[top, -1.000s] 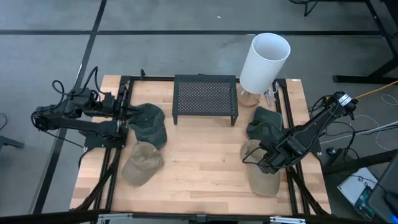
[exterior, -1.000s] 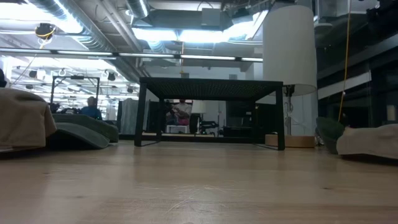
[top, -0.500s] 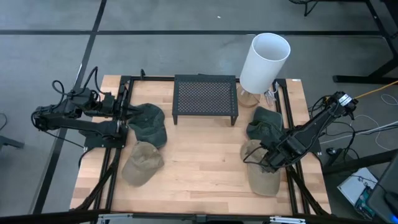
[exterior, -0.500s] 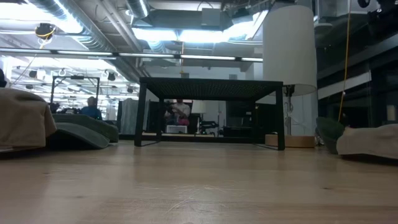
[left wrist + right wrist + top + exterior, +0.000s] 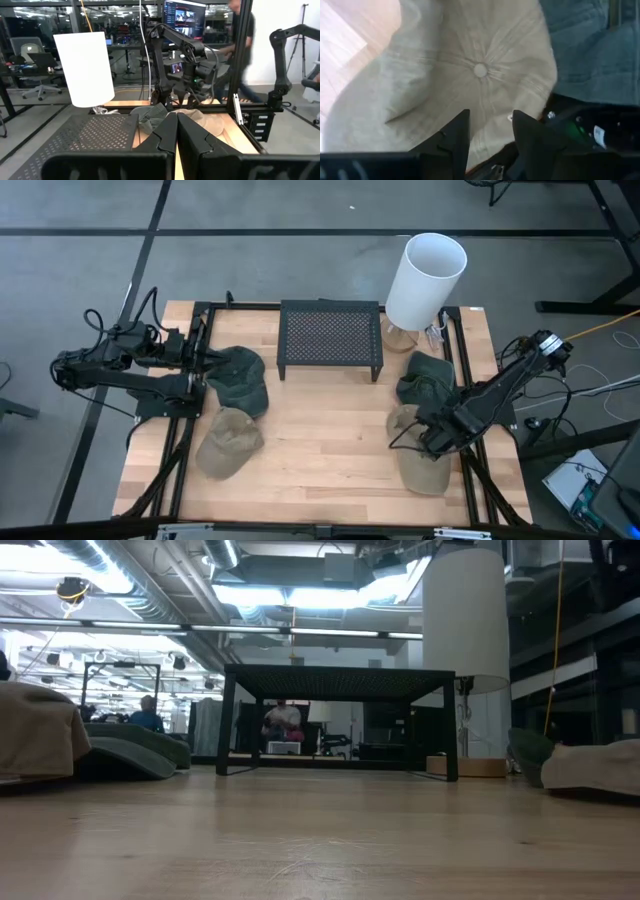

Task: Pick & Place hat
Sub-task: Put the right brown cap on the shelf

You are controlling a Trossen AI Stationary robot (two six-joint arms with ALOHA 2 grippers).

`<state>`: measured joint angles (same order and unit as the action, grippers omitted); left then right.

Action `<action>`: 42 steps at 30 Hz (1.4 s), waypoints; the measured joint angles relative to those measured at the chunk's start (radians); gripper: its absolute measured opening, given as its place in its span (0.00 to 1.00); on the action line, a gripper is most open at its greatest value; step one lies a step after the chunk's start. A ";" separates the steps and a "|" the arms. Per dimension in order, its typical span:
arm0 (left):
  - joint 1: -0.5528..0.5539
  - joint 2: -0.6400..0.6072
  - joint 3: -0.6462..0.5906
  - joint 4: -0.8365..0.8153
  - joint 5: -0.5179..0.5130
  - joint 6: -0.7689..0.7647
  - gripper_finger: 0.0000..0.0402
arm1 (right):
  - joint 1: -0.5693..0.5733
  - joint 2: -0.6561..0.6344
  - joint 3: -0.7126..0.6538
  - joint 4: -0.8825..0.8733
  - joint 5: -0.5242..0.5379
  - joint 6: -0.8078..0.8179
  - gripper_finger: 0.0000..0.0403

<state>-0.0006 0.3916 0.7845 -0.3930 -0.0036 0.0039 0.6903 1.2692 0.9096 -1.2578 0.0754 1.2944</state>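
Two hats lie on the table's right side: a tan hat (image 5: 422, 455) (image 5: 470, 75), crown up, and a dark green hat (image 5: 427, 375) (image 5: 590, 40) just beyond it. My right gripper (image 5: 418, 436) (image 5: 490, 119) hangs open over the tan hat's crown, its fingers just beside the top button (image 5: 480, 70); whether they touch the cloth cannot be told. A second tan hat (image 5: 228, 442) and a second dark green hat (image 5: 240, 378) lie on the left. My left gripper (image 5: 212, 363) (image 5: 177, 116) waits shut at the left edge, beside that green hat.
A black perforated rack (image 5: 331, 338) (image 5: 398, 689) stands at the far middle, with a white cylindrical lamp (image 5: 426, 278) (image 5: 465, 610) on a wooden base to its right. Bare wood (image 5: 325, 440) lies between the two pairs of hats. Frame rails run along both side edges.
My right arm has edged a little toward the table's near edge, keeping the open gripper over the tan hat. The hats have stayed where they were.
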 joint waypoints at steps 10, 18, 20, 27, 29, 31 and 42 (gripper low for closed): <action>0.000 0.000 0.000 0.000 0.000 0.000 0.01 | -0.058 0.139 0.000 0.201 -0.065 -0.116 0.36; 0.000 0.000 0.000 0.000 0.000 0.000 0.01 | -0.097 0.145 0.000 0.285 -0.069 -0.178 0.36; 0.000 0.000 0.000 0.000 0.000 0.000 0.01 | -0.099 0.148 0.000 0.288 -0.068 -0.178 0.36; 0.000 0.000 0.000 0.000 0.000 0.000 0.01 | -0.101 0.150 0.000 0.280 -0.043 -0.128 0.36; 0.000 0.000 0.000 0.000 0.000 0.000 0.01 | -0.101 0.151 -0.001 0.282 -0.028 -0.114 0.36; 0.000 0.000 0.000 0.000 0.000 0.000 0.01 | -0.101 0.161 -0.001 0.292 -0.013 -0.110 0.36; 0.000 0.000 0.000 0.000 0.000 0.000 0.01 | -0.101 0.287 -0.001 0.402 -0.007 -0.128 0.36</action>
<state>-0.0006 0.3920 0.7845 -0.3931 -0.0033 0.0040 0.5889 1.5560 0.9085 -0.8556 0.0680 1.1666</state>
